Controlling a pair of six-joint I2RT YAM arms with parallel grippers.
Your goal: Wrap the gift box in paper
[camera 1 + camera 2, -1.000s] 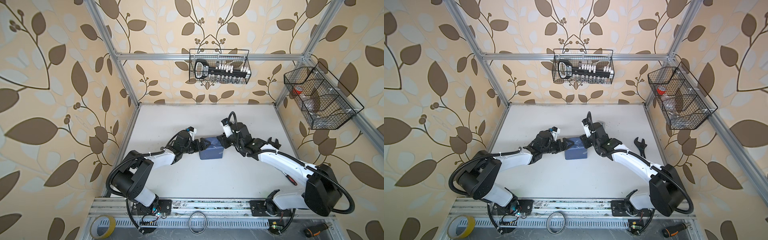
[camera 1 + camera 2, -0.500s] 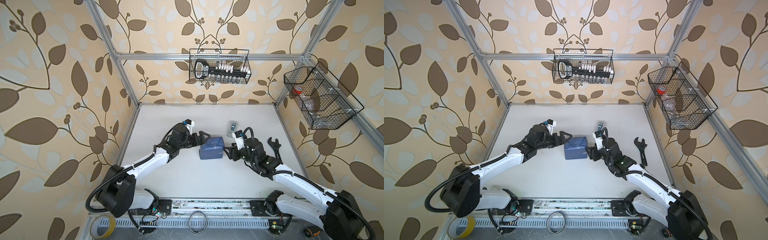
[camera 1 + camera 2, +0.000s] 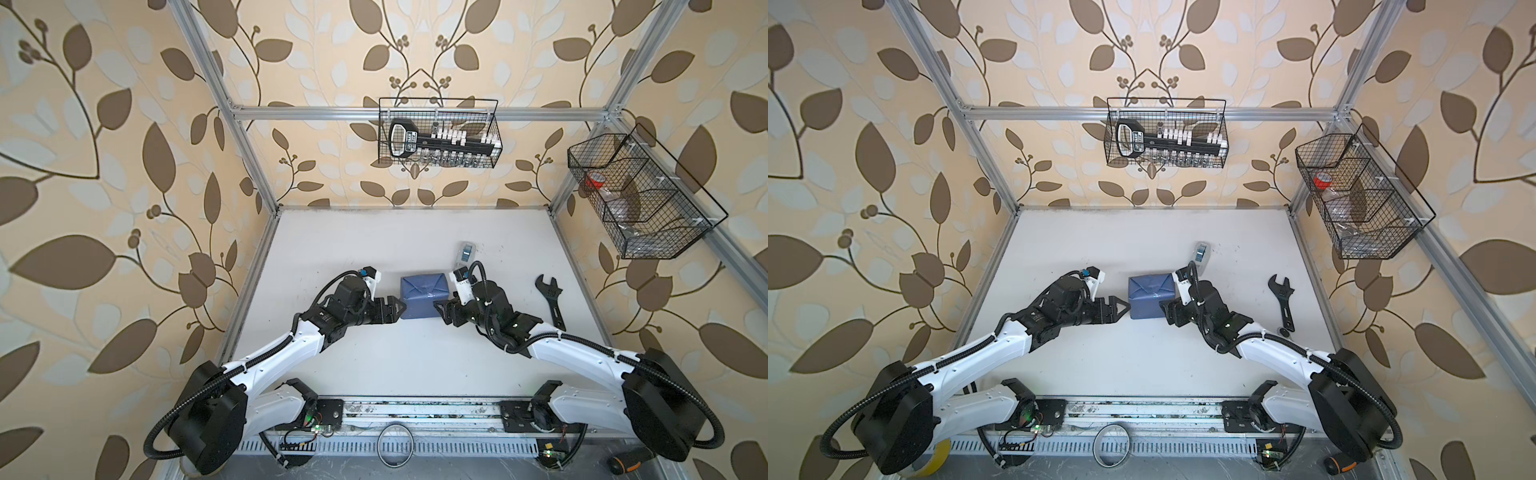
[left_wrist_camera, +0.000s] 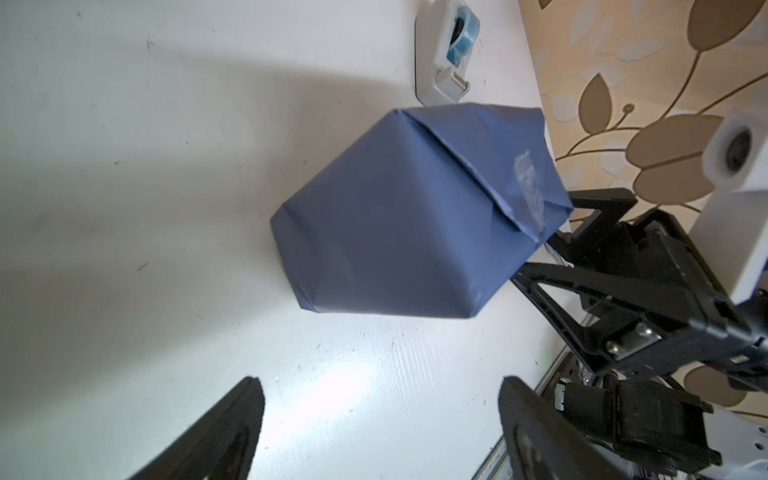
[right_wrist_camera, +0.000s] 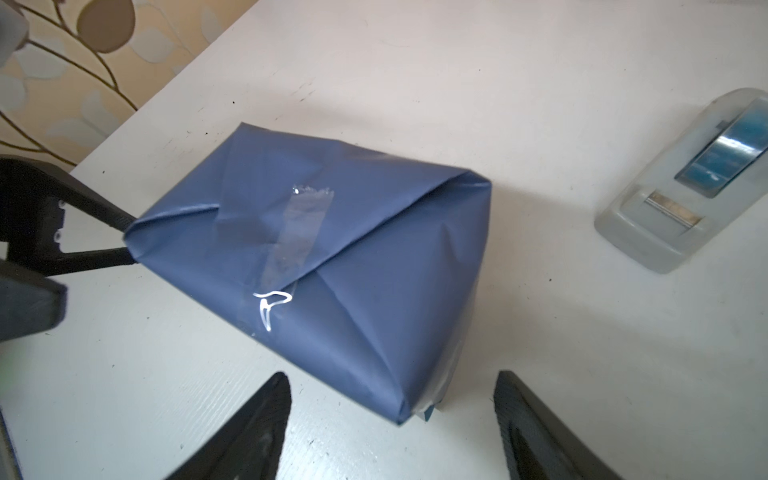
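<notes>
The gift box is hidden inside the paper (image 3: 424, 295) (image 3: 1150, 297), a slate-blue parcel lying mid-table. Its folded flaps are held by a clear tape strip (image 5: 295, 232). My left gripper (image 3: 398, 309) (image 3: 1122, 309) stands open just left of the parcel's near-left corner. In the left wrist view the paper (image 4: 407, 224) lies ahead of the left gripper (image 4: 380, 386), apart from it. My right gripper (image 3: 440, 309) (image 3: 1165, 311) is open at the near-right corner. In the right wrist view a corner of the paper (image 5: 332, 270) pokes between the spread fingers of the right gripper (image 5: 392, 378), ungripped.
A grey tape dispenser (image 3: 466, 254) (image 5: 685, 187) sits just behind the parcel's right end. A black wrench (image 3: 550, 299) lies at the right. Wire baskets hang on the back wall (image 3: 438, 139) and the right wall (image 3: 640, 195).
The right gripper moved from the parcel's right end to its near-right corner and opened wider. The left gripper drew back toward the near-left corner. The parcel stayed put.
</notes>
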